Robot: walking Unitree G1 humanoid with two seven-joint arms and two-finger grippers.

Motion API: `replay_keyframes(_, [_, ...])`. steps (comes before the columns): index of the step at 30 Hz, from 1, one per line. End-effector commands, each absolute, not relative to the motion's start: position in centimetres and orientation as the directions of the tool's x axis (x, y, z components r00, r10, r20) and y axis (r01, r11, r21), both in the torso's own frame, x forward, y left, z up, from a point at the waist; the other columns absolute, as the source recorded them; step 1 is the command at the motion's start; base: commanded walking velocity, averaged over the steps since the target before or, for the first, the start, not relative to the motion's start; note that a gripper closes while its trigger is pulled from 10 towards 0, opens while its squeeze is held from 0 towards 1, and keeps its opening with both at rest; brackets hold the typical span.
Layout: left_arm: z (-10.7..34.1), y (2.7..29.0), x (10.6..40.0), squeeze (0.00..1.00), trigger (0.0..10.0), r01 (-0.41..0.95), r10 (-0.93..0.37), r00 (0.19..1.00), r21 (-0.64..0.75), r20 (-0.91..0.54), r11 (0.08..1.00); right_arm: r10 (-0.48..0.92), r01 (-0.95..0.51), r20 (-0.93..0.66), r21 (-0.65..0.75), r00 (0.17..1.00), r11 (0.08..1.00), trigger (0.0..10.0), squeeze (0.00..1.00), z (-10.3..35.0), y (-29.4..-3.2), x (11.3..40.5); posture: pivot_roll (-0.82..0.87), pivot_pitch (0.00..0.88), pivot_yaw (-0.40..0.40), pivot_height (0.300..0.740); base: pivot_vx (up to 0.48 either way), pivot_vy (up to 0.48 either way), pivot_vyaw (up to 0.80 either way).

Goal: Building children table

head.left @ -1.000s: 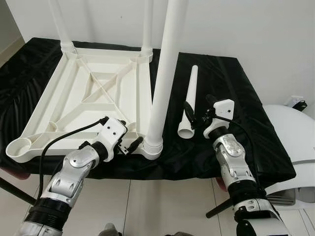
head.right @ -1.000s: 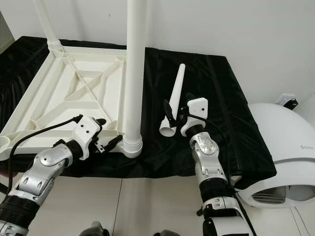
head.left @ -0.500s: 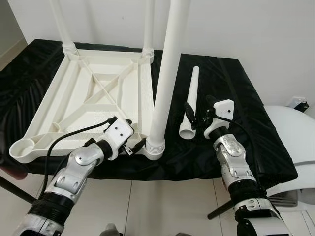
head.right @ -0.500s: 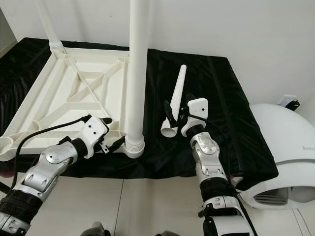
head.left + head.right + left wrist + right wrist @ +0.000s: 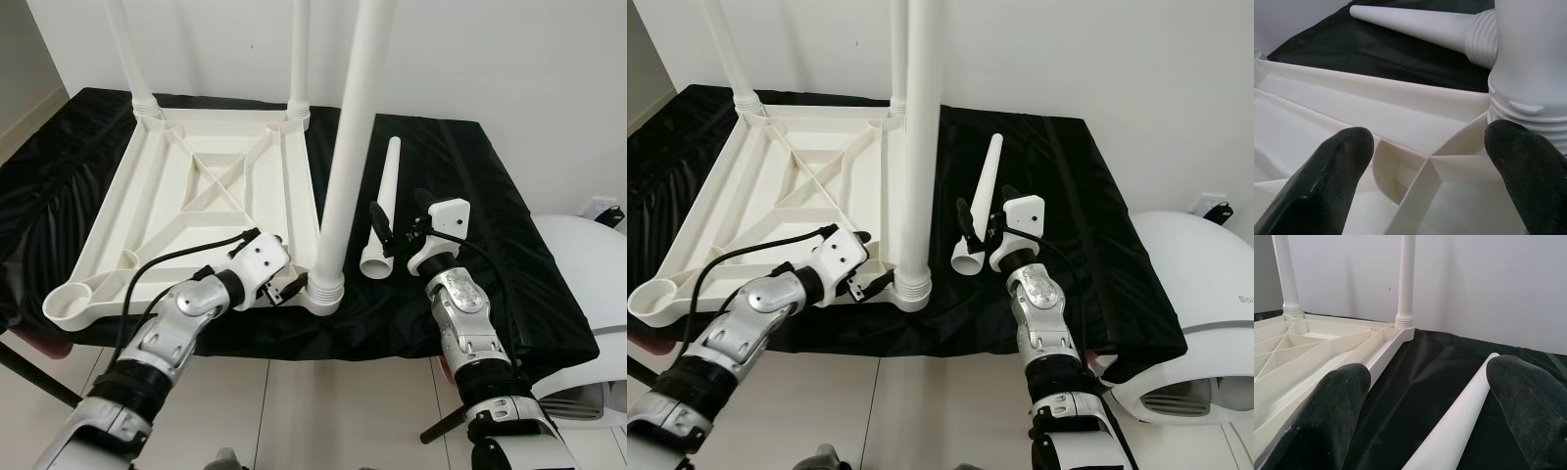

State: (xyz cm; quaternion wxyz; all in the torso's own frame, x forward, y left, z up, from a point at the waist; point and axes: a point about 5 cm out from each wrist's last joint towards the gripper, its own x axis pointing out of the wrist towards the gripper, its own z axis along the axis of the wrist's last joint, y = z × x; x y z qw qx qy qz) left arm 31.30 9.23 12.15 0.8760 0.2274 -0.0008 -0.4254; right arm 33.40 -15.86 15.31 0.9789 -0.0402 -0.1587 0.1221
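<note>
Your left end effector (image 5: 290, 290), fingers apart, sits beside the front leg (image 5: 345, 166); your right end effector (image 5: 397, 217) hovers above the loose leg (image 5: 384, 208), unclamped. Upright legs run out of frame.

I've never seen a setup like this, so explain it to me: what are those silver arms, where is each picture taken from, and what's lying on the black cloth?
It's a humanoid robot. Two pictures come from cameras in its head, looking down; two from cameras on its wrists, looking between black fingers.

On the black cloth lies a white plastic child's tabletop, upside down, with three legs standing up in its corners. The fourth corner socket is empty, and a loose leg lies beside the tabletop.

The left gripper is open beside the nearest leg's base. The right gripper is open above the loose leg. Neither is holding anything.
</note>
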Motion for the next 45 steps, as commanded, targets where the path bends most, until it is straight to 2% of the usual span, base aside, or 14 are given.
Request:
replay_keyframes(1, [11.1, 8.4, 30.7, 0.00, 10.0, 0.815, -0.792, 0.553, 0.368, -0.258, 0.448, 0.244, -0.221, 0.303, -0.109, 0.921, 0.969, 10.0, 0.00, 15.2, -15.9, 33.2, -0.01, 0.000, -0.009, 0.740, 0.000, 0.000, 0.00])
replay_keyframes(5, [11.2, 7.7, 30.9, 0.00, 10.0, 0.812, -0.795, 0.557, 0.355, -0.238, 0.463, 0.240, -0.217, 0.302, -0.107, 0.923, 0.970, 10.0, 0.00, 15.1, -15.9, 33.2, -0.01, 0.000, -0.006, 0.740, 0.000, 0.000, 0.00])
replay_keyframes(14, [12.2, 6.4, 32.5, 0.00, 10.0, 0.755, -0.754, 0.636, 0.334, -0.164, 0.564, 0.235, -0.215, 0.304, -0.099, 0.923, 0.972, 10.0, 0.00, 15.0, -15.7, 32.9, -0.02, 0.000, -0.003, 0.740, 0.000, 0.000, 0.00])
replay_keyframes(21, [13.2, 7.5, 33.2, 0.00, 10.0, 0.720, -0.731, 0.668, 0.368, -0.138, 0.588, 0.235, -0.216, 0.302, -0.093, 0.924, 0.972, 10.0, 0.00, 14.9, -15.5, 32.9, -0.01, 0.000, -0.001, 0.740, 0.000, 0.000, 0.00])
replay_keyframes(26, [13.2, 10.4, 32.1, 0.00, 10.0, 0.776, -0.771, 0.598, 0.399, -0.220, 0.488, 0.236, -0.218, 0.298, -0.092, 0.925, 0.972, 10.0, 0.00, 14.8, -15.4, 32.9, 0.00, 0.000, -0.002, 0.740, 0.000, 0.000, 0.00])
replay_keyframes(30, [13.1, 10.7, 32.0, 0.00, 10.0, 0.781, -0.773, 0.591, 0.402, -0.231, 0.477, 0.236, -0.218, 0.298, -0.090, 0.925, 0.972, 10.0, 0.00, 14.8, -15.4, 32.9, 0.00, 0.000, -0.002, 0.740, 0.000, 0.000, 0.00])
replay_keyframes(31, [12.9, 12.3, 30.5, 0.00, 10.0, 0.834, -0.805, 0.519, 0.379, -0.289, 0.401, 0.243, -0.227, 0.296, -0.090, 0.924, 0.970, 10.0, 0.00, 14.7, -15.1, 33.0, 0.03, 0.000, -0.002, 0.740, 0.000, 0.000, 0.00])
replay_keyframes(33, [12.8, 12.9, 29.4, 0.00, 10.0, 0.870, -0.825, 0.459, 0.356, -0.330, 0.342, 0.249, -0.233, 0.295, -0.088, 0.923, 0.969, 10.0, 0.00, 14.7, -14.9, 33.1, 0.03, 0.000, -0.003, 0.740, 0.000, 0.000, 0.00])
replay_keyframes(38, [12.8, 12.4, 29.1, 0.00, 10.0, 0.880, -0.835, 0.438, 0.350, -0.334, 0.321, 0.254, -0.239, 0.295, -0.085, 0.921, 0.967, 10.0, 0.00, 14.7, -14.7, 33.2, 0.04, 0.000, -0.006, 0.740, 0.000, 0.000, 0.00])
replay_keyframes(45, [12.9, 10.2, 28.6, 0.00, 10.0, 0.904, -0.869, 0.374, 0.337, -0.324, 0.263, 0.258, -0.245, 0.292, -0.083, 0.921, 0.966, 10.0, 0.00, 14.7, -14.6, 33.4, 0.05, 0.000, -0.018, 0.740, 0.000, 0.000, 0.00])
